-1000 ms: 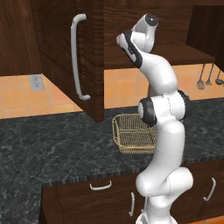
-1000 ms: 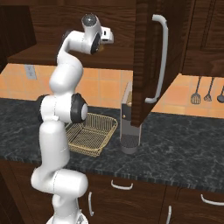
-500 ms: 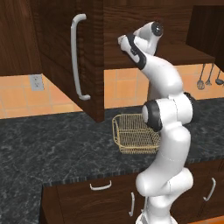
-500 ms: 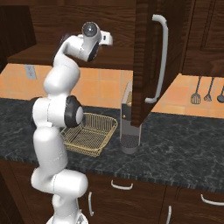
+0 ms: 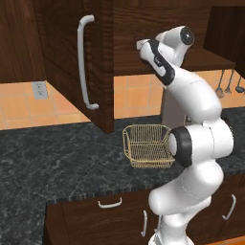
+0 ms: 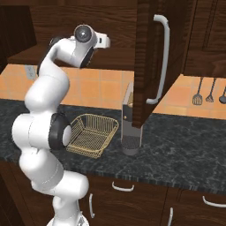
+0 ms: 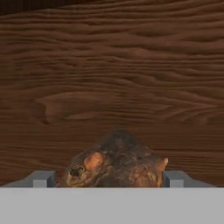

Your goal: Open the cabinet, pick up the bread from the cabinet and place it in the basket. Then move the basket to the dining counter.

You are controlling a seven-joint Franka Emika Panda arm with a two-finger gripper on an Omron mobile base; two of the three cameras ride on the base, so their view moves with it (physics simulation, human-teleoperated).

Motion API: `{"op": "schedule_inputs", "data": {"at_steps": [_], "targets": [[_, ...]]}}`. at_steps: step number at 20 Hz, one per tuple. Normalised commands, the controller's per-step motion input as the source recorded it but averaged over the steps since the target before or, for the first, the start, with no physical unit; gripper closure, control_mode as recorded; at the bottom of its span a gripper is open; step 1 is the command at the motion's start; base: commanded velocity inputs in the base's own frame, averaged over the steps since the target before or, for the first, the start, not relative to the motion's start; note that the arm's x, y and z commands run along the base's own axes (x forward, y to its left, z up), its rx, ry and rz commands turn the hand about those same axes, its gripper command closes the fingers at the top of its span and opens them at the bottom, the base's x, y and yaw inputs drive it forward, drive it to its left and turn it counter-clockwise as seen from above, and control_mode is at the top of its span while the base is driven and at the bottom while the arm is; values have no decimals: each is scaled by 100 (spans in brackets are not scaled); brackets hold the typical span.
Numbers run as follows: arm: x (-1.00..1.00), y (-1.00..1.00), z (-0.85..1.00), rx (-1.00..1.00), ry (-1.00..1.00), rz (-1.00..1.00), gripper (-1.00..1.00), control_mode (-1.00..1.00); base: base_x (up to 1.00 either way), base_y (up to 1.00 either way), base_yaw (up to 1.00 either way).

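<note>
The cabinet stands open, with its doors swung out and a silver bar handle on each. My hand reaches into it at shelf height. The bread, a dark-brown lumpy piece, is held off the wooden shelf between my fingertips. My gripper is closed on it, with one tip on each side. The right tip is close against the crust. The golden wire basket sits on the black granite counter below the cabinet, beside my arm, and also appears as the basket. The dining counter is out of view.
A grey appliance stands on the black speckled counter right of the basket, under the open right door. Utensils hang on the tiled wall at the right. Dark drawers run below the counter edge.
The arm's wrist and elbow have sunk and turned a little while the hand stays inside the cabinet opening. The basket and the doors have not moved.
</note>
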Motion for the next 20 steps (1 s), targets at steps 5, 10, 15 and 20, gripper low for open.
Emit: {"op": "schedule_inputs", "data": {"at_steps": [5,10,15,20], "targets": [[-100,0,23,0,-3,-1,100,-100,0,0,0],[-100,0,4,0,0,-3,100,-100,0,0,0],[-100,0,2,0,10,-2,100,-100,0,0,0],[-100,0,-38,-1,21,-3,100,-100,0,0,0]]}}
